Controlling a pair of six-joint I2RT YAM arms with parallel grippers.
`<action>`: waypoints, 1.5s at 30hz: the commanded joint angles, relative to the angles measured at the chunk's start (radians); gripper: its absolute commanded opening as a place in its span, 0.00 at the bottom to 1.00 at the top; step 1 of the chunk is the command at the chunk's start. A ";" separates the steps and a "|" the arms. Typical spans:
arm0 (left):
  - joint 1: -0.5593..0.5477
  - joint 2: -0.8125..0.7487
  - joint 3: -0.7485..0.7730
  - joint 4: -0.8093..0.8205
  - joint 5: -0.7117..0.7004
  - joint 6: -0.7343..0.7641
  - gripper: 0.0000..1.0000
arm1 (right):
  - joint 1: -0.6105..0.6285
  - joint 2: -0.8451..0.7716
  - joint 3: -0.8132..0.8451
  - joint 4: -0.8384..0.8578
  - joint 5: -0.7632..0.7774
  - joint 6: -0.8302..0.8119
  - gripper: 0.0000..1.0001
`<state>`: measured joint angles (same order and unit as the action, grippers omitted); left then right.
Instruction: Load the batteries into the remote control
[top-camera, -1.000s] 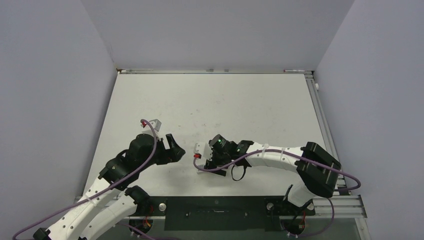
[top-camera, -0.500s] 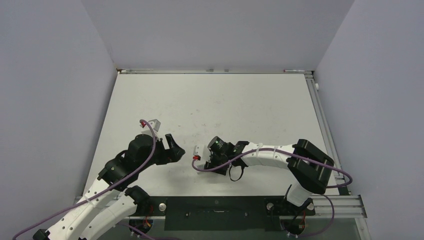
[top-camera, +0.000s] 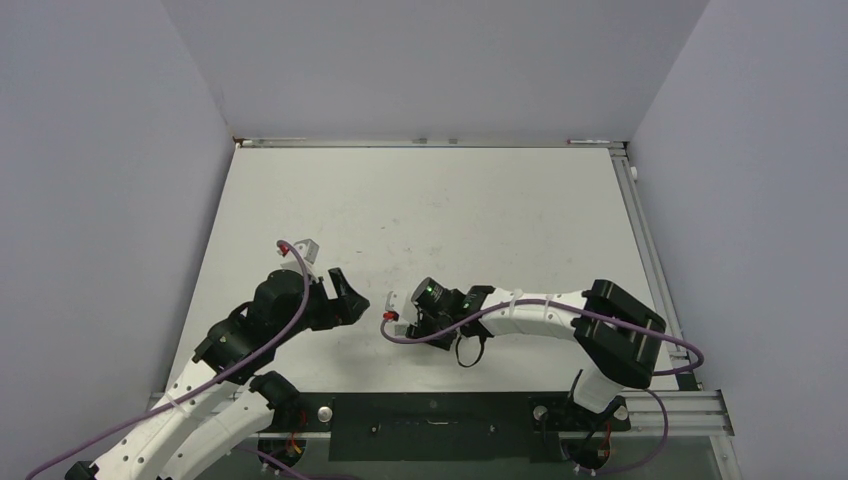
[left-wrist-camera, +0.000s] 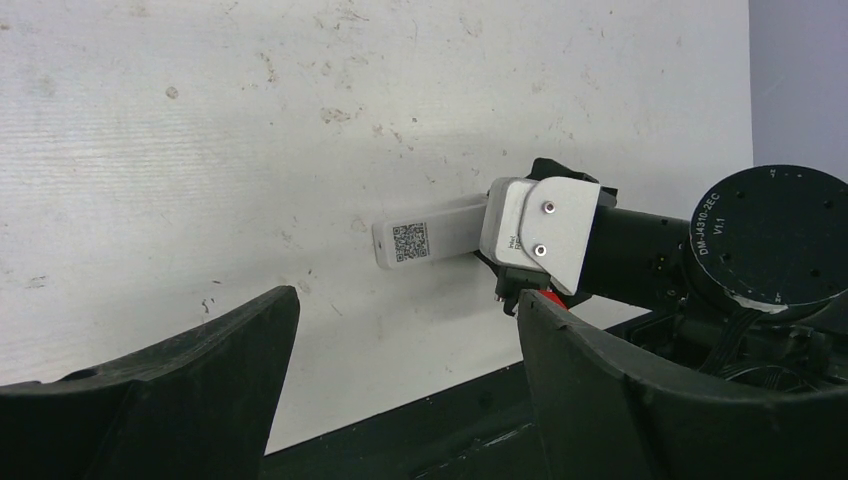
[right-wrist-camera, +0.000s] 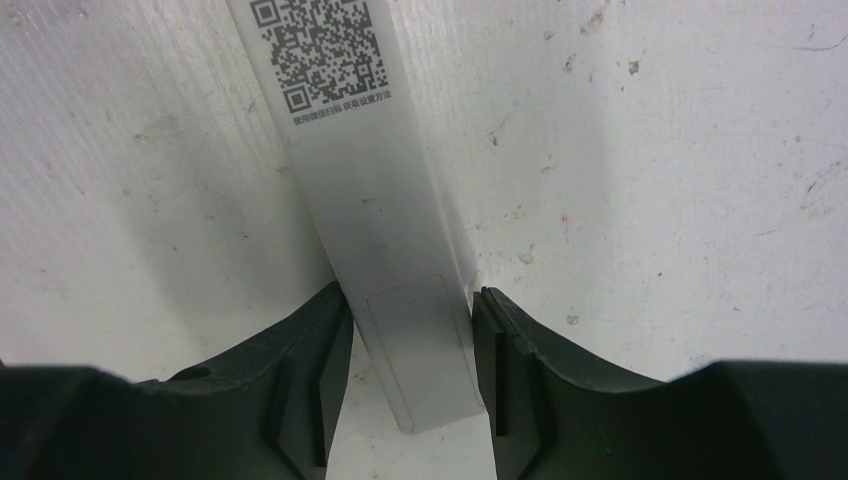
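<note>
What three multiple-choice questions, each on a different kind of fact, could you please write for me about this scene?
1. Where is the remote control?
A. On the table, between the fingers of the right gripper.
B. Against the far wall.
C. Lifted in the air.
2. What colour is it?
A. Black.
B. White.
C. Yellow.
3. The left gripper is:
A. shut on a battery.
B. shut on the remote.
C. open and empty.
Answers: 1 A, the right wrist view shows a finger at each long side; 2 B, its casing is plain white; 3 C, its fingers stand wide apart with nothing held.
</note>
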<state>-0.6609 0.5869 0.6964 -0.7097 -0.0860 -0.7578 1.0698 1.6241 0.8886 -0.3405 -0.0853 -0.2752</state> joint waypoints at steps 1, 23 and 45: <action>0.005 -0.007 0.001 -0.010 -0.014 -0.041 0.78 | 0.022 -0.026 -0.009 0.003 0.045 0.090 0.09; 0.006 -0.049 -0.066 0.105 0.100 -0.158 0.82 | 0.016 -0.350 -0.109 0.062 0.093 0.516 0.09; 0.007 -0.133 -0.206 0.490 0.373 -0.225 0.94 | 0.011 -0.624 -0.281 0.454 -0.005 0.884 0.09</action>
<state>-0.6590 0.4572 0.4999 -0.3790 0.2081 -0.9653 1.0817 1.0424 0.6254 -0.0311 -0.0643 0.5385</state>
